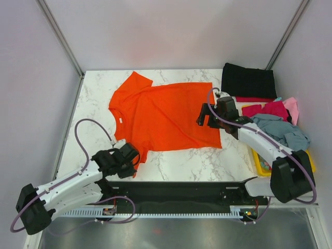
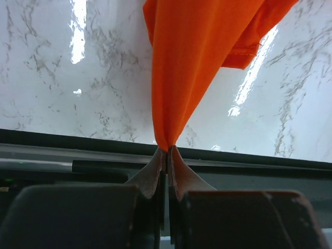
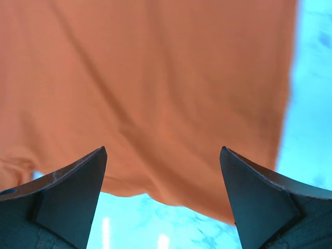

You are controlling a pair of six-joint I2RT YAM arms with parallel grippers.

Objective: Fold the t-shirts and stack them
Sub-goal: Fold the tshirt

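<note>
Orange t-shirt (image 1: 166,116) spread flat; sleeve pinched

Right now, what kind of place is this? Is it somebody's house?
Probably not a house. It looks like a robot lab's test booth. Plain white walls box in a marble-look table. A left arm and a right arm are bolted at its near edge, and an orange t-shirt lies spread on it.
</note>
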